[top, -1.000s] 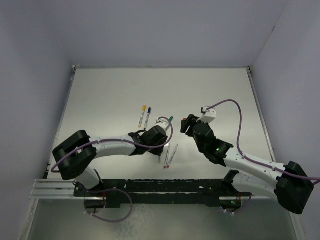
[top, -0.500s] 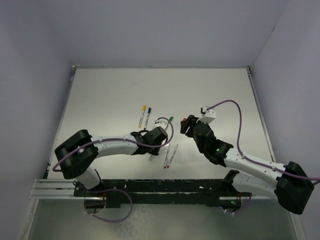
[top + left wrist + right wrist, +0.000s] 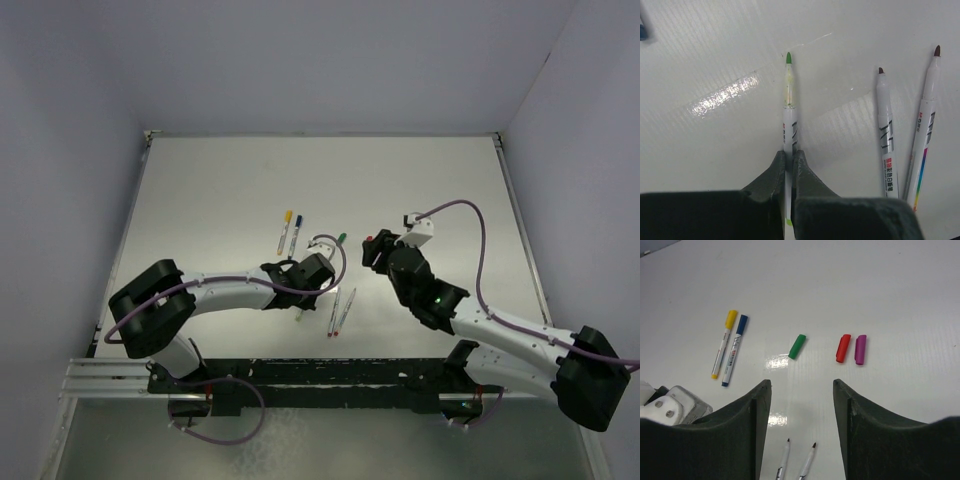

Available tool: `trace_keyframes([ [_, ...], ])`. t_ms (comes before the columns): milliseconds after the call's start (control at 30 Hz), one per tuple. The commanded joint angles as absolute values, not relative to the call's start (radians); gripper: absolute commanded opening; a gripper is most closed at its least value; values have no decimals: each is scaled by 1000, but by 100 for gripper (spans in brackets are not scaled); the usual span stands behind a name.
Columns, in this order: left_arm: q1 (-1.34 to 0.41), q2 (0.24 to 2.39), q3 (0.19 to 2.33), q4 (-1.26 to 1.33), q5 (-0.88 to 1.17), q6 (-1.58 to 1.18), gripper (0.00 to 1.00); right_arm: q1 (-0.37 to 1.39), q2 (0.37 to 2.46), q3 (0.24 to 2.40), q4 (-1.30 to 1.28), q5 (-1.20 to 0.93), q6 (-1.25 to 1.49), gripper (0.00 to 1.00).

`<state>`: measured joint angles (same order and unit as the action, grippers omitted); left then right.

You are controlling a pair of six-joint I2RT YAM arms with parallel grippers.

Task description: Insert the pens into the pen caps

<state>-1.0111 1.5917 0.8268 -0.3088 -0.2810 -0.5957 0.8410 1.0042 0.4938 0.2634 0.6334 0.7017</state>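
wrist-only: left gripper [image 3: 789,155] on green pen [image 3: 788,97]

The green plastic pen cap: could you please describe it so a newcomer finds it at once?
On the white table, look just beyond the open right gripper. The green plastic cap lies alone and tilted, left of the red cap and the purple cap, which lie side by side.

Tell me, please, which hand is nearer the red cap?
Right. The right hand hovers open just before the red cap; the left hand is farther off, shut on the green-tipped pen.
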Motion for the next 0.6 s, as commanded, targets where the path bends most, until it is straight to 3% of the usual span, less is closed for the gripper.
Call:
trace_keyframes([
  [0,-1016,1588,775,-318,-252,-629,0,836,1058,594,212,652,697,54],
  [333,-1017,1344,741,-312,-258,-603,0,823,1366,855,53,631,662,52],
  [567,-1016,1216,713,-341,-264,-605,0,697,1575,1048,-69,413,718,45],
])
